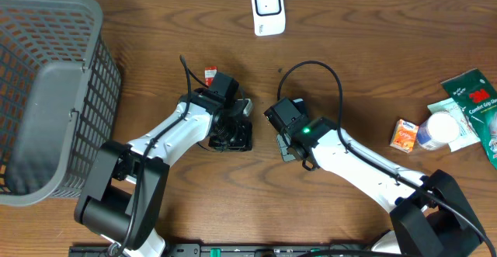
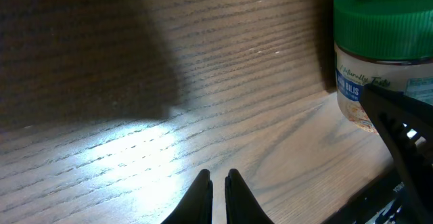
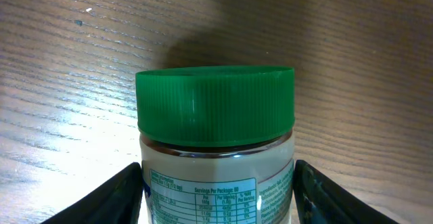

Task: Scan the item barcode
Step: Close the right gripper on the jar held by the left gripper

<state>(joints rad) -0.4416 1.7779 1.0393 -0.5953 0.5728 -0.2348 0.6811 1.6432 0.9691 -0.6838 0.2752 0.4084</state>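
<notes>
Jar [image 3: 216, 183], green ribbed lid [image 3: 215, 109], R gripper [image 3: 218, 168] flanking (grip unclear), L gripper [image 2: 218, 180] pressed together

A grey plastic lattice basket [image 1: 58, 74] stands at the left end of the brown wood-grain table [image 1: 155, 24], its tall side walls running out of the overhead view. Near the right edge lies a cluster – a small orange carton [image 1: 404, 135] just beside a white round tub [image 1: 439, 130], which rests on pale packaging. A green printed packet [image 1: 474, 94] lies behind them. A small red-and-white object [image 1: 208, 76], too small to identify, sits nearer the middle, well apart from that cluster.
</notes>
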